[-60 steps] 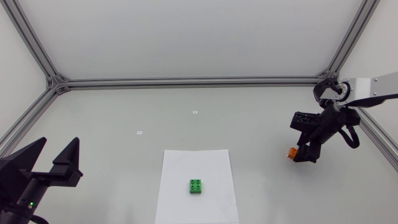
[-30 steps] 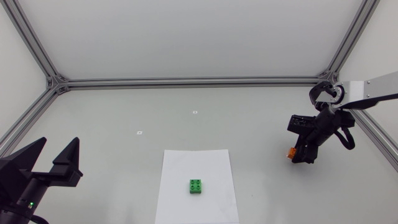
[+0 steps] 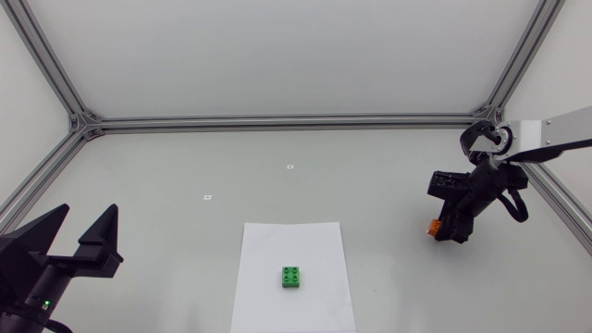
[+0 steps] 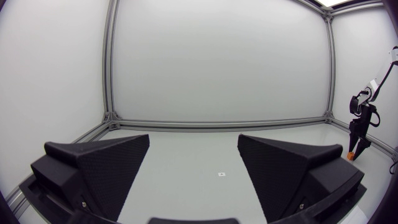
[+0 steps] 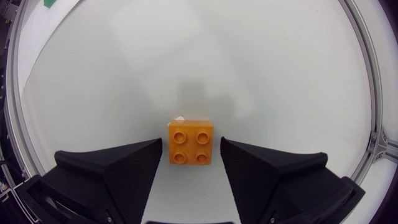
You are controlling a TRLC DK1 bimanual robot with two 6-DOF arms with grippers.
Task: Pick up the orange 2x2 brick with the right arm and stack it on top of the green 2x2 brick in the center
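Note:
The orange 2x2 brick (image 5: 190, 142) sits studs up on the table between the fingers of my right gripper (image 5: 191, 149). A narrow gap shows on each side of it, so the gripper is open. From above, the right gripper (image 3: 446, 231) hangs over the orange brick (image 3: 431, 228) at the table's right, hiding most of it. The green 2x2 brick (image 3: 292, 277) rests on a white sheet (image 3: 277, 245) in the front centre. My left gripper (image 3: 76, 233) stands open and empty at the front left, its fingers (image 4: 112, 168) spread wide.
An aluminium frame (image 3: 277, 121) borders the table at the back and along both sides. Two small white markers (image 3: 289, 166) lie on the table behind the sheet. Bare table separates the orange brick from the sheet.
The right gripper has closed partway around the orange brick. The left arm and the green brick have stayed put.

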